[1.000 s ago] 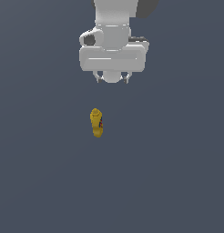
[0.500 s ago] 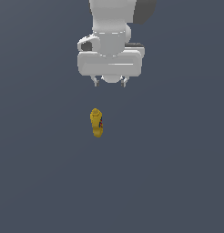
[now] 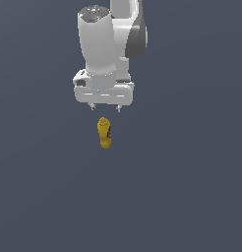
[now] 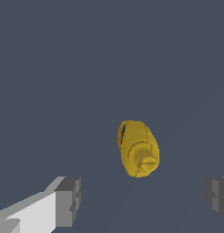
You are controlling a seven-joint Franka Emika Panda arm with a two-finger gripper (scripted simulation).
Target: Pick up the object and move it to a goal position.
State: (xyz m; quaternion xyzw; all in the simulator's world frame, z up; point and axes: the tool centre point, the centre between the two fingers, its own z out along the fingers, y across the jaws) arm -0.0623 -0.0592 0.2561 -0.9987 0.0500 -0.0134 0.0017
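Here the gripper point(image 3: 105, 107) hung with its fingers spread wide and nothing between them. In the wrist view the two grey fingertips point(image 4: 68, 201) stood far apart at opposite edges of the picture, with bare floor showing in the gap. In the exterior view only the two small tips poked out beneath the broad white hand of the arm point(image 3: 105, 49), which pointed straight down.

The mustard bottle point(image 3: 104, 132) lay on the dark grey floor point(image 3: 192, 197), just past the gripper and apart from it, untouched by either finger. In the exterior view it sat directly below the fingertips in the picture, roughly centred between them. Seen from the wrist, the bottle point(image 4: 138, 149) lay beyond the line of the fingers, closer to one fingertip than the other, with its narrow nozzle cap turned toward the camera. A small patch of blue and red label showed along one side of the yellow body. The bottle looked much smaller than the white hand above it.
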